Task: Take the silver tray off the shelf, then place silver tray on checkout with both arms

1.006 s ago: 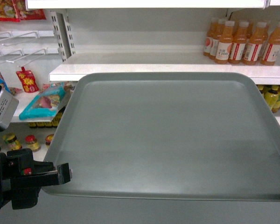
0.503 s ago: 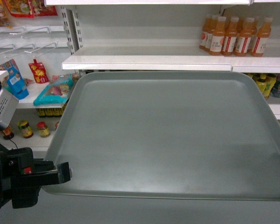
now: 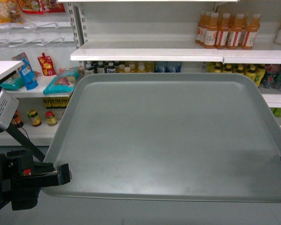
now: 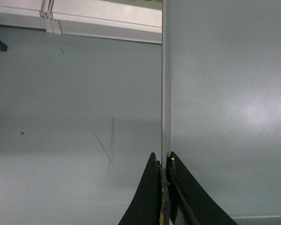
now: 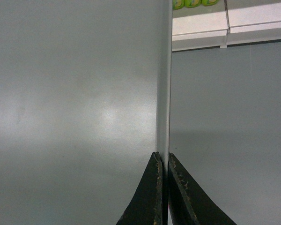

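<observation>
Out in front of the shelf (image 3: 145, 55), one tray (image 3: 164, 136) hangs in mid-air: left pincer (image 4: 165, 161) clenched on its 8 o'clock rim, right pincer (image 5: 163, 159) clenched at 4. Carry step; next, two arms level it toward the tabletop (image 3: 2, 69) corner at 9 o'clock.

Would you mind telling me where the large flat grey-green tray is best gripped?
By its thin raised rim on the two short sides, one gripper from each side. The grey-green tray is wide, flat and level, so opposed pinches balance it: left gripper and right gripper each clamp that rim edge-on.
</observation>
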